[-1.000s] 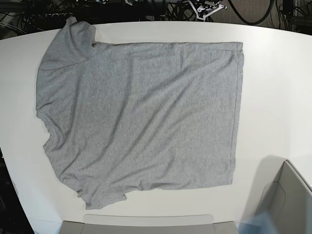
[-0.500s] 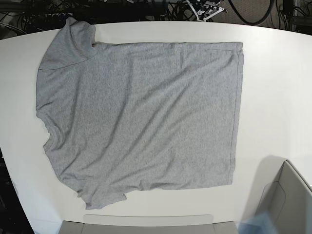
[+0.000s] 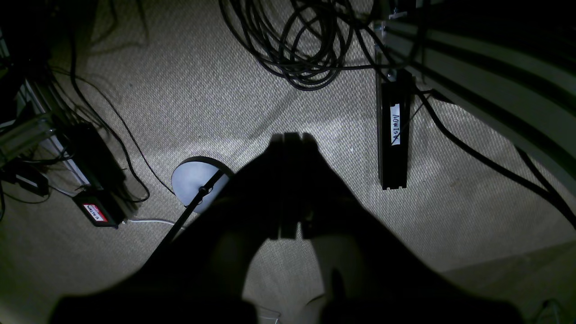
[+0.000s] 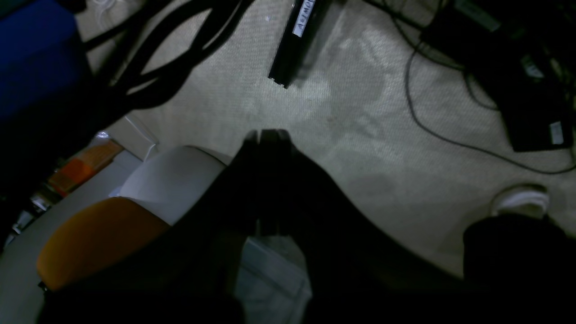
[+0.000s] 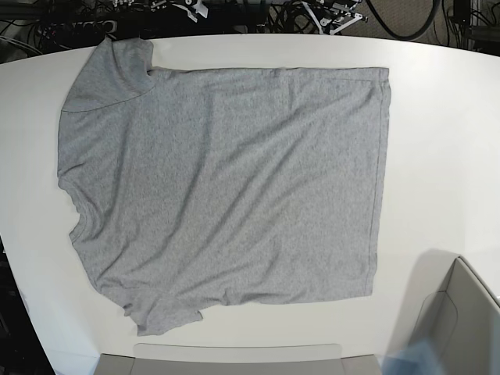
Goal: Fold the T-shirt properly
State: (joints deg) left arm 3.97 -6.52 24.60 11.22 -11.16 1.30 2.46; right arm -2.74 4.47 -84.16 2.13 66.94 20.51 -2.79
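**Grey T-shirt spread flat on a white table, both grippers closed and off the table**

Seen from above in the base view, the T-shirt (image 5: pixel 226 191) lies unfolded on a white table (image 5: pixel 445 141), plain grey side up. It fills most of the tabletop. Its straight bottom hem runs along the 3 o'clock side, and its neck and shoulders face 9 o'clock. One short sleeve reaches toward 11 o'clock, close to the table's far edge. The other sleeve is bunched and wrinkled at about 7 o'clock, near the front edge. Soft diagonal creases cross the body of the cloth. No arm appears over the table in this view. A pale grey box corner (image 5: pixel 461 320) sits at 5 o'clock.

The left wrist view looks down at beige carpet (image 3: pixel 189 90). The left gripper (image 3: pixel 290 139) is a dark silhouette in the centre, its jaws pressed together and holding nothing. A coil of black cables (image 3: pixel 292 45) lies at 12 o'clock, a black labelled bar (image 3: pixel 394 135) at 2 o'clock, and a round grey stand base (image 3: pixel 193 180) at 9 o'clock.

The right wrist view also shows carpet. The right gripper (image 4: pixel 266 134) is dark and central, jaws closed and empty. An orange and grey chair (image 4: pixel 108 225) sits at 8 o'clock, and a white shoe (image 4: pixel 519 200) at 4 o'clock.
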